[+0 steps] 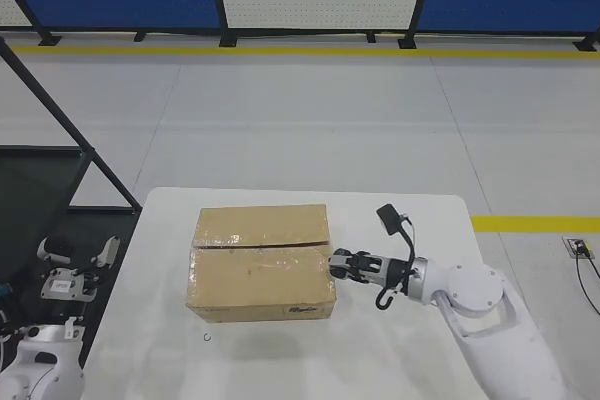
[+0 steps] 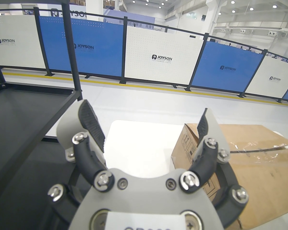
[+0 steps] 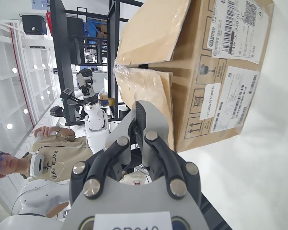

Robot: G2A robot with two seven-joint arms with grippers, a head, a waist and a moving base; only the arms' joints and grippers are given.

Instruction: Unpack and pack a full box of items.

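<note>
The left pincer (image 2: pixel 145 108) hangs off the desk's left edge, its two padded fingers spread wide with nothing between them, beside a black shelf frame (image 2: pixel 26 120). The far left corner of the box shows just past its right finger.

The cardboard box (image 1: pixel 262 262) sits on the white desk (image 1: pixel 400 340), a little left of centre and nearer the far edge than the near one. Its long axis runs parallel to the desk's far edge. The seam between the two taped top flaps follows that axis, and the far flap stands slightly raised. The labelled short end faces the desk's right edge.

At that end the right pincer (image 1: pixel 332 265) points leftward at the box, level with the top rim. Its fingers (image 3: pixel 144 118) are pressed together against the near flap's end. I cannot tell whether they pinch any cardboard.
</note>
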